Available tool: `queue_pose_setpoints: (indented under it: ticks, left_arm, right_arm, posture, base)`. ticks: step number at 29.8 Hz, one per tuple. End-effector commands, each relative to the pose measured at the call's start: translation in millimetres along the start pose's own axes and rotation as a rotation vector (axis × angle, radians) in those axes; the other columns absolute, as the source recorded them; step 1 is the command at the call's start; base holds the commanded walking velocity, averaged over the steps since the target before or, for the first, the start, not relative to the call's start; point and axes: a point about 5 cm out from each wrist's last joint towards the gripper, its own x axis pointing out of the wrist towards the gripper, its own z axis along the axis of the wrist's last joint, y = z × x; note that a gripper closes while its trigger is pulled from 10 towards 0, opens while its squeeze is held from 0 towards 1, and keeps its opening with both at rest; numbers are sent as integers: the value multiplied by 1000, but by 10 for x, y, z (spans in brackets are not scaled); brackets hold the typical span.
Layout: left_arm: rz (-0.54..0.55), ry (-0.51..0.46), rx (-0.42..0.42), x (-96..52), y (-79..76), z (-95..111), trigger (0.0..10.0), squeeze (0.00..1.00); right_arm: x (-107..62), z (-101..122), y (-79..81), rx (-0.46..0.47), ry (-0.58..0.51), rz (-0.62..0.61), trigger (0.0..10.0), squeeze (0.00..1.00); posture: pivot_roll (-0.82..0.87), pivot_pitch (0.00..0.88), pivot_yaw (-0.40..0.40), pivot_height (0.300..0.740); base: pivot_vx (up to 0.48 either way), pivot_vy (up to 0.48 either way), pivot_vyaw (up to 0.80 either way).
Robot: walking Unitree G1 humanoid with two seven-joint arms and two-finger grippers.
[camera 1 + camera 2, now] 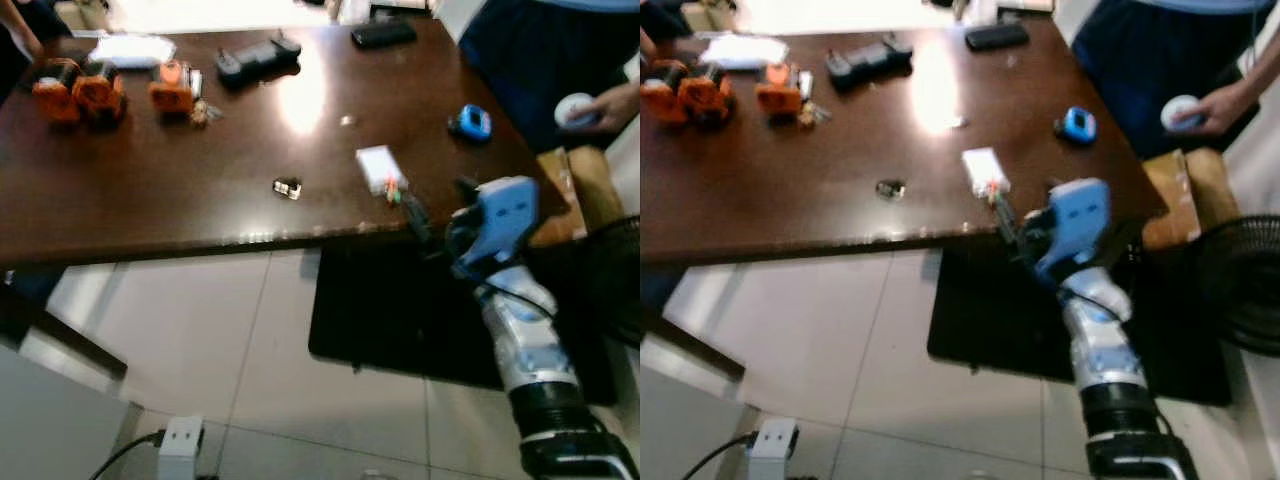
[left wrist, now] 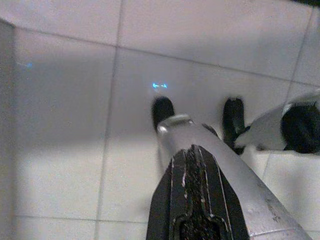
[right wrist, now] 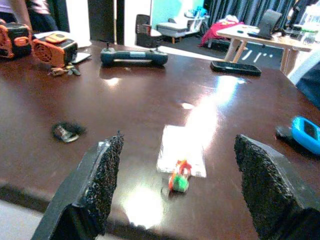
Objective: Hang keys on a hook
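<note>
The right gripper (image 3: 177, 192), fingers spread wide, approaches the white card at the surface's (image 1: 200, 200) near edge; next it must reach the keys.

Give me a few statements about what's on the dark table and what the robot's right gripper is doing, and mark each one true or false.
1. The right gripper is open. True.
2. The right gripper holds the white card. False: its fingers stand apart at the table edge, holding nothing; the card lies on the table ahead of them.
3. A small red and green thing lies at the card's near edge. True.
4. The blue device sits among the orange devices. False: it lies on the opposite side of the table from them.
5. The left gripper hangs over the tiled floor. True.
</note>
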Motion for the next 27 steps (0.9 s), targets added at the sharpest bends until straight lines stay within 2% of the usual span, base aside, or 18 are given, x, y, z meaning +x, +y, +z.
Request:
queue_pose_setpoints:
  ticks: [1, 5, 13, 16, 27]
  left_arm:
    - [-15, 25, 0, -2, -40, -82, 10000, 0]
    - [-16, 29, 2, -5, -36, -93, 10000, 0]
    - [-14, 31, 1, -10, -22, -95, 10000, 0]
    - [-21, 39, -4, -11, -30, -109, 10000, 0]
    - [-48, 48, -10, -7, -69, -138, 10000, 0]
  right_arm:
    - [-78, -73, -66, -11, 48, -10, 10000, 0]
    - [-91, -82, -93, -17, 58, -22, 10000, 0]
    - [-151, -112, -270, -41, 110, -108, 10000, 0]
    - [-194, -119, -325, -29, 118, -121, 10000, 0]
    - [-288, -153, -495, -56, 161, -195, 10000, 0]
  posture:
    - [-130, 95, 99, 740]
    - [-130, 97, 100, 740]
    - [-134, 97, 100, 740]
    - [-135, 93, 100, 740]
    - [-141, 78, 102, 740]
  base:
    - [480, 0, 0]
    - [480, 0, 0]
    - [449, 0, 0]
    - [0, 0, -788]
    - [0, 0, 0]
